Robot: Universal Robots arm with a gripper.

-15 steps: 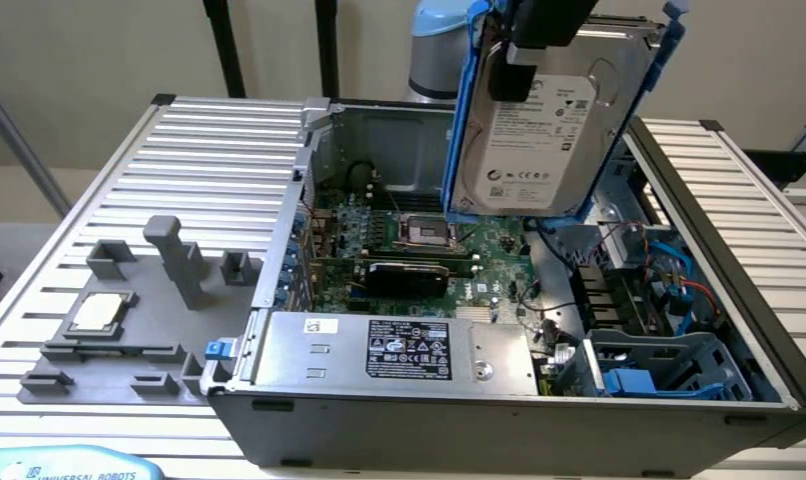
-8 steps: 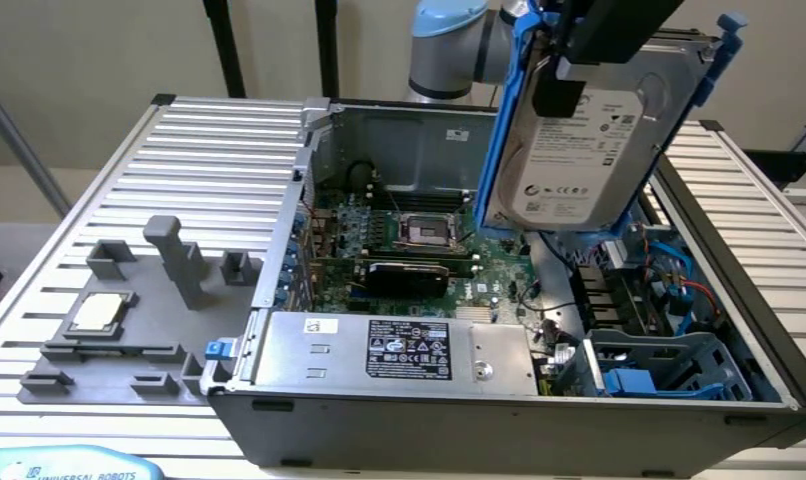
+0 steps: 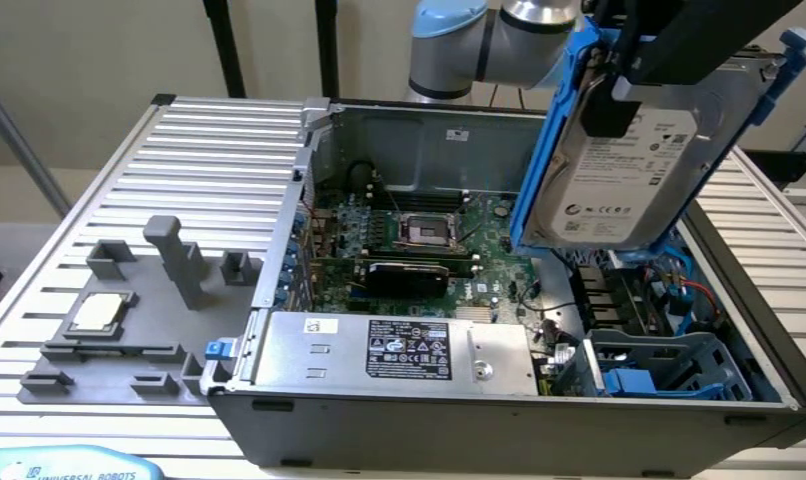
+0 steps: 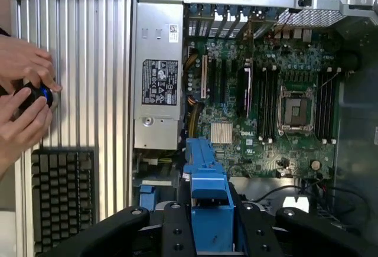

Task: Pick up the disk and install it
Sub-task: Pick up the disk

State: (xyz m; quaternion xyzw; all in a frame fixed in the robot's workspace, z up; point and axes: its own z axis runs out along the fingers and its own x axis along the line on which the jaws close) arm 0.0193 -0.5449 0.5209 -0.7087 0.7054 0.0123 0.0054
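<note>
A ribbed aluminium table (image 3: 216, 130) carries the open computer case (image 3: 510, 425), which lies on its side with its motherboard (image 3: 417, 240) facing up. From my station I place everything off that case.

The disk (image 3: 630, 170) hangs in the air above the case, over the edge on the exterior view's right. It is tilted, with the white label towards the exterior camera. The gripper (image 4: 211, 224) is clamped on it: in the wrist view the black fingers (image 4: 177, 233) sit on either side of the blue carrier frame (image 4: 207, 174), with no gap that I can see.

Inside the case, the power supply (image 3: 376, 350) lies along the near wall. The drive cage (image 3: 663, 365) sits in the near corner on the exterior view's right, with blue parts already in it. Red and blue cables (image 3: 690, 290) run just behind that cage.

Here is what worries me:
- The grip seems to be on the metal body, not the plastic frame. Even so, the disk could twist or slip and drop onto the board.
- The disk is tilted, so a corner could catch on the cage rim or the case wall and jam.
- The loose cables could get pinched or pulled.
- A person's hands (image 4: 23, 91) hold a small dark device beside the case, next to a keyboard (image 4: 62, 192). I judge them well apart from the arm, but I would not want them any nearer.
</note>
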